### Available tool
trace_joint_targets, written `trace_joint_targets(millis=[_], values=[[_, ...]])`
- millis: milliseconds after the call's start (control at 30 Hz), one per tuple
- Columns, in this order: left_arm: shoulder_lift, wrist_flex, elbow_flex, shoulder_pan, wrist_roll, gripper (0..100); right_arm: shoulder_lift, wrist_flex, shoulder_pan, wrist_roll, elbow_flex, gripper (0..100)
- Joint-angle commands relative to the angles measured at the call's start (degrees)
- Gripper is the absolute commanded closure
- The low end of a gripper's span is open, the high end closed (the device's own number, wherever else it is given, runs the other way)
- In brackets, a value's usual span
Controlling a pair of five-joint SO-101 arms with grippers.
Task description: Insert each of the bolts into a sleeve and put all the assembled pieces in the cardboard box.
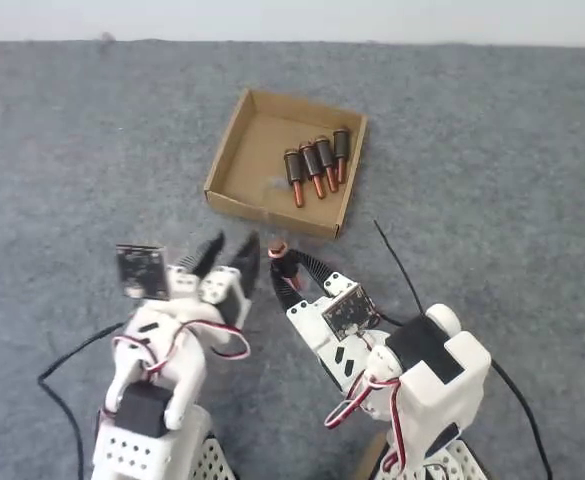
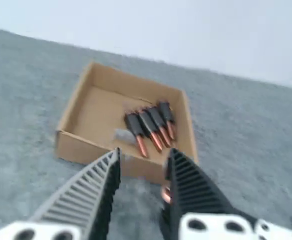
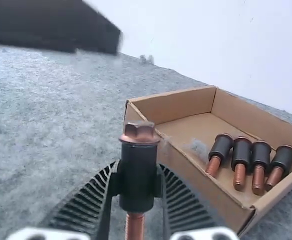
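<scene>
Cardboard box (image 1: 262,150) on grey carpet (image 1: 492,150), four sleeved bolts (image 1: 317,165) side by side inside. Right gripper (image 3: 137,185) clamped on fifth sleeved bolt (image 3: 137,150), upright. Left gripper (image 2: 143,160) beside it, jaws apart.

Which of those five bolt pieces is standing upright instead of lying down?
The sleeved bolt clamped in the right claw, head up, outside the cardboard box. The other four lie side by side inside the box.
</scene>
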Motion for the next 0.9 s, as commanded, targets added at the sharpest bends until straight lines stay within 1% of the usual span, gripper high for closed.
trace_joint_targets(millis=[0, 67, 133, 233, 333, 433, 567, 667, 767, 867], values=[[-1.4, 0.2, -4.1, -4.9, -0.3, 99, -0.9, 0.0, 1.0, 0.9, -1.8, 99.2], [-1.3, 0.2, -3.9, -7.6, -0.3, 98, -0.9, 0.0, 1.0, 0.9, -1.8, 99.2], [-1.3, 0.4, -3.6, -10.9, -0.3, 99, -0.9, 0.0, 1.0, 0.9, -1.8, 99.2], [-1.3, 4.7, -3.5, -15.4, -0.5, 99, -0.9, 0.0, 1.0, 0.9, -1.8, 99.2], [-1.3, 10.7, -3.4, -16.0, -1.2, 99, -0.9, 0.0, 1.0, 1.0, -1.8, 99.2], [-1.3, 15.1, -2.1, -16.4, -6.6, 99, -0.9, 0.0, 1.0, 1.0, -1.4, 99.2], [-1.2, 15.6, 5.1, -16.2, -15.0, 99, -0.9, -0.2, 1.0, 1.0, -1.1, 99.2], [-1.1, 17.5, 5.0, -17.6, -21.0, 99, -1.2, -0.5, 1.0, 1.1, -0.5, 99.2], [-1.1, 17.7, 5.0, -18.6, -25.0, 99, -4.6, -0.5, 1.8, 1.1, 1.4, 99.2], [-1.1, 17.8, 5.0, -18.7, -27.2, 99, -10.5, 0.1, 3.3, 1.1, 4.0, 99.2]])
